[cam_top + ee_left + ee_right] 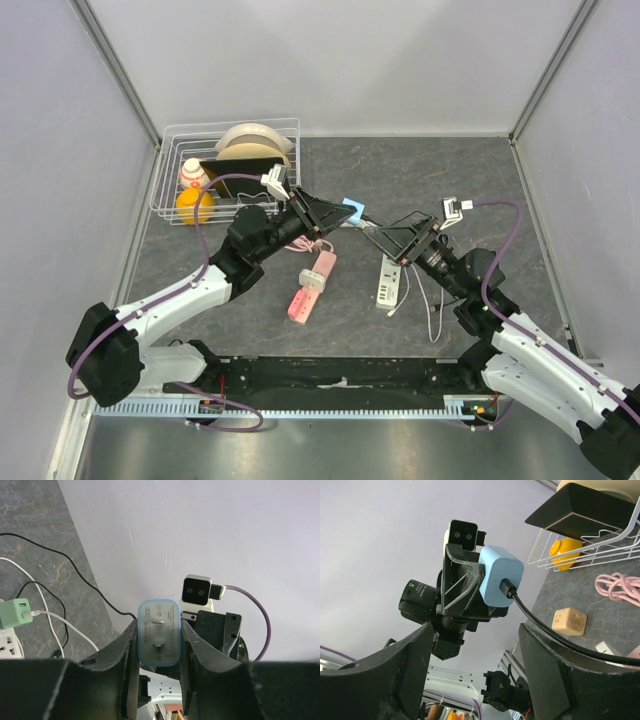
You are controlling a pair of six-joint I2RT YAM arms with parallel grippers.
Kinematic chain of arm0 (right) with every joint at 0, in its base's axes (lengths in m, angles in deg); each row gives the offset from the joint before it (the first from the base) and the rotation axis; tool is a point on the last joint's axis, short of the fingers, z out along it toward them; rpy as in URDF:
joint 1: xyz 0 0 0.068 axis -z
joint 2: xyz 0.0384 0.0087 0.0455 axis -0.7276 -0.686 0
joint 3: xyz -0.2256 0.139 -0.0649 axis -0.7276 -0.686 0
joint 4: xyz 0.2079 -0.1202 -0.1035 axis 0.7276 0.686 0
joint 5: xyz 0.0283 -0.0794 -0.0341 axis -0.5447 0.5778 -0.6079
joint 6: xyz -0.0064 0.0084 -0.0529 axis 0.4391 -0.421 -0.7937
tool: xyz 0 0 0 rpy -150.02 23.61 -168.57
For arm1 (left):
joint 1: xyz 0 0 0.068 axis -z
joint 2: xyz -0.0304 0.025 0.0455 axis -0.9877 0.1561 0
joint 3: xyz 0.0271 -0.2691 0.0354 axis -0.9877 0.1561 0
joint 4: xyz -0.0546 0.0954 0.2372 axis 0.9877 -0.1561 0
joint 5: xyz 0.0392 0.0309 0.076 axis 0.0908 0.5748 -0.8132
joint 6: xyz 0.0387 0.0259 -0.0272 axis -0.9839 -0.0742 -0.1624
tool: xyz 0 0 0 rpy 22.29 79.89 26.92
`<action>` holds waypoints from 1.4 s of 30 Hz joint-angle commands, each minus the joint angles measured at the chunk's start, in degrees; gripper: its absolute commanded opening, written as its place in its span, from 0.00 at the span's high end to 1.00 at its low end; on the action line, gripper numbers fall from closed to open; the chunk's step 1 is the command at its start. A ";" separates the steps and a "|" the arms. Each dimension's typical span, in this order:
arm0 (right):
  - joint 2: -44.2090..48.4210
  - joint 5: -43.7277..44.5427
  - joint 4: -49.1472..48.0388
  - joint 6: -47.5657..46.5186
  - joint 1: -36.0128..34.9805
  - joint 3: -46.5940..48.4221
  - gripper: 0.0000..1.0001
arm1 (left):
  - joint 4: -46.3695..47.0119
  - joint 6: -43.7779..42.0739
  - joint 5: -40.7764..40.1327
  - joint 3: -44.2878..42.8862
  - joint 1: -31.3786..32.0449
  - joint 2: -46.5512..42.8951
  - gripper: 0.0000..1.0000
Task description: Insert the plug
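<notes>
My left gripper point(343, 213) is shut on a light blue plug point(354, 211), lifted above the table. In the left wrist view the plug point(159, 632) sits between the two black fingers point(122, 652) with its two metal prongs facing the camera. In the right wrist view the plug point(501, 576) shows from behind, with a black cable point(555, 632) leaving it. My right gripper point(385, 240) is open and empty, facing the left gripper from close by. A white power strip point(389, 282) lies on the table under the right gripper. A pink power strip point(311, 286) lies to its left.
A white wire basket point(170, 165) at the back left holds plates, a dark board, an orange jar point(194, 206) and a small bottle. A green adapter point(16, 612) sits in the white strip. A beige cube socket point(570, 621) and a coiled pink cable point(619, 586) lie on the table.
</notes>
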 commanded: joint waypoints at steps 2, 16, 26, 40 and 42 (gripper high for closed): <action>2.73 1.39 1.34 1.05 -0.73 3.37 0.23 | 4.62 1.34 -0.60 -2.04 0.30 -0.11 0.97; -5.35 4.37 -12.98 5.01 -1.79 -1.29 0.30 | 5.76 1.95 -1.30 -2.40 3.28 -1.33 0.96; -4.22 7.45 -17.11 3.34 -2.05 -2.96 0.47 | 6.20 2.30 -2.97 -1.52 4.60 -2.83 0.96; -6.50 2.44 -22.14 1.67 -2.05 -2.96 0.93 | 8.75 2.57 -2.09 -1.26 5.83 -0.89 0.85; -5.45 2.18 -20.47 0.01 -2.05 -2.61 1.00 | 6.74 -0.32 -2.71 -1.52 5.83 -2.30 0.72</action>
